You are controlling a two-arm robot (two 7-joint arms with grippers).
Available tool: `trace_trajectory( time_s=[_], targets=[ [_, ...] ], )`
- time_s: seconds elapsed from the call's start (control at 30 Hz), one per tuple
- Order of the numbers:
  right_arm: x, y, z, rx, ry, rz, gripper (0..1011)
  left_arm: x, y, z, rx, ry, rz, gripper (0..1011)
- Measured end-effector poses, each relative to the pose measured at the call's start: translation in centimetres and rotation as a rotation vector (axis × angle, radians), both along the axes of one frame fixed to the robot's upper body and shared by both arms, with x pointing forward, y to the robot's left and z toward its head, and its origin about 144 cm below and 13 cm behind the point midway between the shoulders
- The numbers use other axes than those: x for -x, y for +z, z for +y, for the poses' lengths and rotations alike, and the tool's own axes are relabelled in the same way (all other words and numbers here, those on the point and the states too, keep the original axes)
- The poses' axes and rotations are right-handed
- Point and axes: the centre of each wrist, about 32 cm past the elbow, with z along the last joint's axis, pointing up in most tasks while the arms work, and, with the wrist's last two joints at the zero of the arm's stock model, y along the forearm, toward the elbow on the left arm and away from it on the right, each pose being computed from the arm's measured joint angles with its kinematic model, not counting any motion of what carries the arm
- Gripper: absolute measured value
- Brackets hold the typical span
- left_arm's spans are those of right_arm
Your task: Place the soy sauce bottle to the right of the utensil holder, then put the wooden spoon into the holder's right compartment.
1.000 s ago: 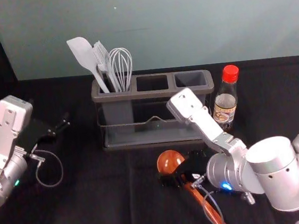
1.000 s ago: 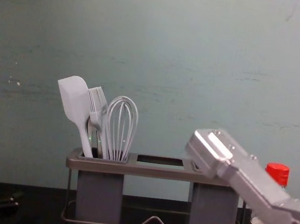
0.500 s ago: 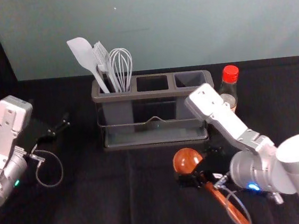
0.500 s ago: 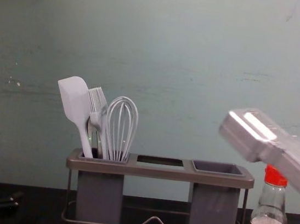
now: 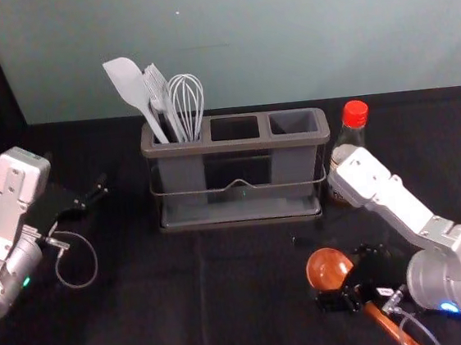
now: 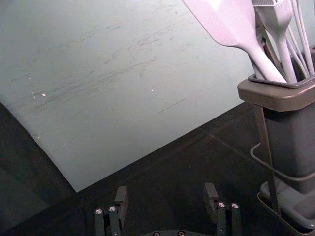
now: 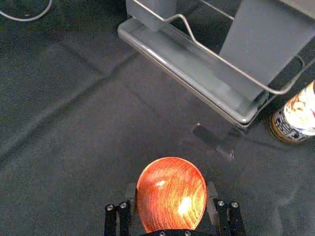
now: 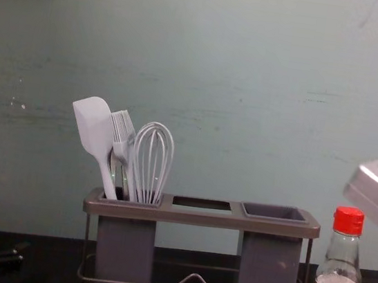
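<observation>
My right gripper (image 5: 350,277) is shut on the wooden spoon (image 5: 327,268) near its round bowl, in front of the soy sauce bottle, the handle slanting toward the near right. In the right wrist view, the bowl (image 7: 170,183) lies between the fingertips of my right gripper (image 7: 171,195). The red-capped soy sauce bottle (image 8: 340,273) stands upright to the right of the utensil holder (image 8: 200,218); the arm partly covers it in the head view. White utensils fill the left compartment; the right compartment (image 5: 294,122) is empty. My left gripper (image 5: 97,196) is parked at the left, open in its wrist view (image 6: 166,199).
A spatula (image 5: 129,84), a brush and a whisk (image 5: 188,103) rise from the holder's left compartment. The holder's wire rail (image 8: 191,280) runs along its front. Behind the black-covered table (image 5: 146,313) stands a pale wall (image 5: 282,35).
My right gripper has moved right and toward the near edge, carrying the spoon. The forearm has swung off the holder's right end in the chest view. The left arm has stayed still.
</observation>
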Motion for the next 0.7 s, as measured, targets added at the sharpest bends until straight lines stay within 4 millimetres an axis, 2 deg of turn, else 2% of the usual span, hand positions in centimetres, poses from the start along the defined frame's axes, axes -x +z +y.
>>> trace_trajectory(
  time_s=[0.33,0.7],
  targets=[
    [1.3,0.1,-2.1,-0.069,-0.004,-0.056,839,0.0,0.0,0.0,0.000,0.000,0.000,1005],
    [3.9,-0.5,-3.7,-0.195,-0.056,-0.299,839,0.0,0.0,0.0,0.000,0.000,0.000,1005]
  ],
)
